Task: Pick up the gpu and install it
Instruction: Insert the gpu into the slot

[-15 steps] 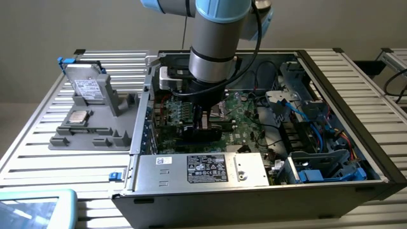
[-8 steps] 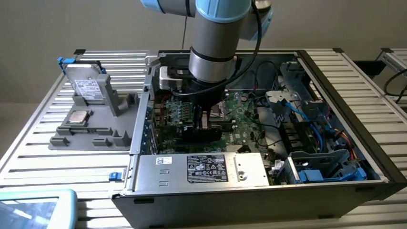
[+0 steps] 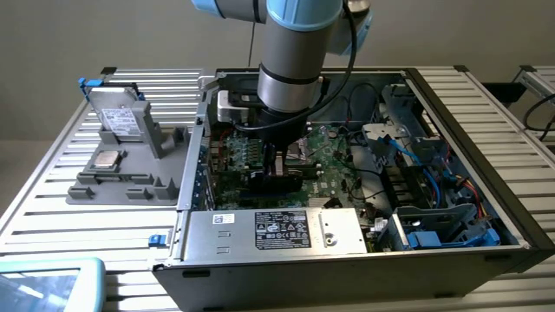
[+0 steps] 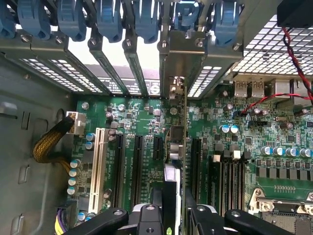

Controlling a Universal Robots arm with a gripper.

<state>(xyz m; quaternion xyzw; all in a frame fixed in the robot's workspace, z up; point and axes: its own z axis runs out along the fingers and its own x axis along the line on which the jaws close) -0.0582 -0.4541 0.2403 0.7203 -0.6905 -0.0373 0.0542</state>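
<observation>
The gpu (image 4: 176, 142) is seen edge-on in the wrist view, a thin card standing upright over the long expansion slots of the green motherboard (image 4: 142, 112). Its silver end bracket (image 4: 176, 88) reaches up to the rear slot openings. My gripper (image 4: 172, 210) is shut on the card, one black finger (image 4: 155, 196) on each side. In the exterior view my gripper (image 3: 279, 159) is down inside the open computer case (image 3: 511, 214), with the card's black side (image 3: 275, 179) below it, against the motherboard (image 3: 334, 156). Whether the card sits in a slot I cannot tell.
Blue slot latches (image 4: 107, 19) line the case's rear wall. A yellow cable bundle (image 4: 49, 142) and a red-black wire (image 4: 293, 54) flank the slots. The power supply (image 3: 277, 231) and blue drive cage (image 3: 442, 227) fill the case's near side in the exterior view. A grey fixture holding a silver drive (image 3: 121, 120) stands at the exterior view's left.
</observation>
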